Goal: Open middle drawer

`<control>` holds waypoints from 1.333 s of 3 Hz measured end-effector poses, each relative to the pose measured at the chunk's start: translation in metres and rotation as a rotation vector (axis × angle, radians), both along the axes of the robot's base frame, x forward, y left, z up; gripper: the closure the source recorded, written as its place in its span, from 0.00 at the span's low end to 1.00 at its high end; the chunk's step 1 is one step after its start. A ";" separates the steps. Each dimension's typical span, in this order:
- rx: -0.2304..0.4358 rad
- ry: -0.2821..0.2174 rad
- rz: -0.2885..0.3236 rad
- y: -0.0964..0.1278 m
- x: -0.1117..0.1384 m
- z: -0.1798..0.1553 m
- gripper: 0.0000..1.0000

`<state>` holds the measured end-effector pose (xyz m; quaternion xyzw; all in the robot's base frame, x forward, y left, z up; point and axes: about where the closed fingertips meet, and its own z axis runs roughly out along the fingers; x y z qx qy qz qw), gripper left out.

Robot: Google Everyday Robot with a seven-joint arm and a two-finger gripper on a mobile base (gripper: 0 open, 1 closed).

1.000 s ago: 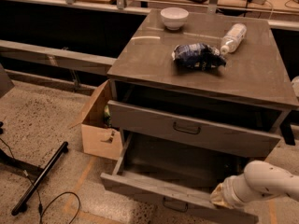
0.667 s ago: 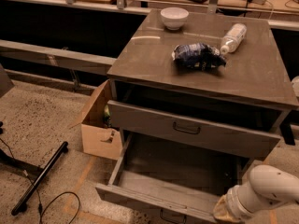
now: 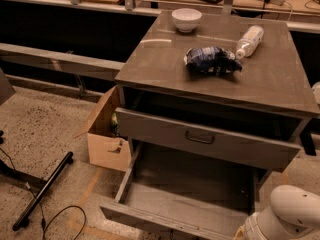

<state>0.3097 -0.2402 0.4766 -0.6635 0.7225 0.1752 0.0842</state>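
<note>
The middle drawer (image 3: 150, 216) of the grey metal cabinet stands pulled far out, and its bare grey inside shows. Its front runs along the bottom of the camera view, with the handle hidden. The taller-fronted top drawer (image 3: 200, 139) above it is out a little, its dark loop handle showing. My gripper (image 3: 241, 232) is at the bottom right edge, by the right end of the middle drawer's front, mostly cut off. My white arm (image 3: 292, 214) rises behind it. The lowest drawer is hidden.
On the cabinet top (image 3: 165, 59) lie a white bowl (image 3: 186, 19), a crumpled dark blue bag (image 3: 210, 60) and a plastic bottle (image 3: 249, 40) on its side. An open cardboard box (image 3: 106, 134) stands left of the cabinet. A black bar (image 3: 42, 191) and cables lie on the floor at the left.
The middle drawer has slid further out toward the camera, and my gripper and arm have moved out with its front, now nearly out of view.
</note>
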 end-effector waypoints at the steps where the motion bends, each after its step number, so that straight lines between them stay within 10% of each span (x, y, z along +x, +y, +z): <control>1: -0.007 -0.067 0.012 0.014 0.018 -0.006 1.00; 4: -0.032 -0.181 0.038 0.022 0.073 -0.021 1.00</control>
